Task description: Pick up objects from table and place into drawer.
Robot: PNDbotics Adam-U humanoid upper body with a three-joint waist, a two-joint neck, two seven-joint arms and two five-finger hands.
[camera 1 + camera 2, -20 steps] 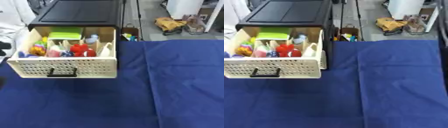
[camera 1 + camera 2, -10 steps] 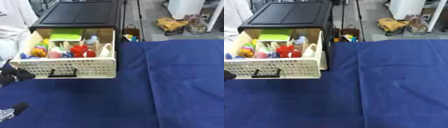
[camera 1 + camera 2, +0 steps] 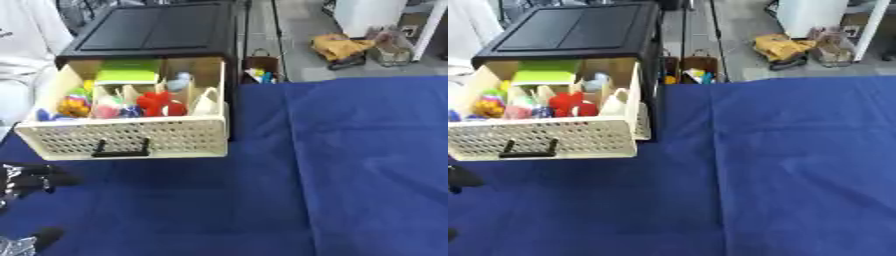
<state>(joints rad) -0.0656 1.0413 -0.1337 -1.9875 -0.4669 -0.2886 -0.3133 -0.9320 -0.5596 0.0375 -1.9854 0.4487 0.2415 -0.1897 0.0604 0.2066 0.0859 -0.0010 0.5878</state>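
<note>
A cream perforated drawer [image 3: 131,137] with a black handle [image 3: 121,149] stands pulled out of a black cabinet [image 3: 157,30] at the table's far left. Inside lie several small things: a red toy [image 3: 157,102], a green flat box [image 3: 127,76], a yellow and orange toy [image 3: 74,104], a light blue piece [image 3: 179,81]. My left hand [image 3: 31,177] shows at the lower left edge, below the drawer front and apart from it, open with dark fingers pointing right and nothing in it. No loose object shows on the blue cloth [image 3: 350,165]. My right hand is out of view.
Behind the table's far edge a small bag [image 3: 260,70] with coloured items stands on the floor beside the cabinet. Yellow cloth and clutter [image 3: 346,47] lie farther back. A person in white [image 3: 26,40] stands at the far left.
My left hand has come into view at the lower left and has sunk a little toward the near edge. The drawer and its contents have not moved.
</note>
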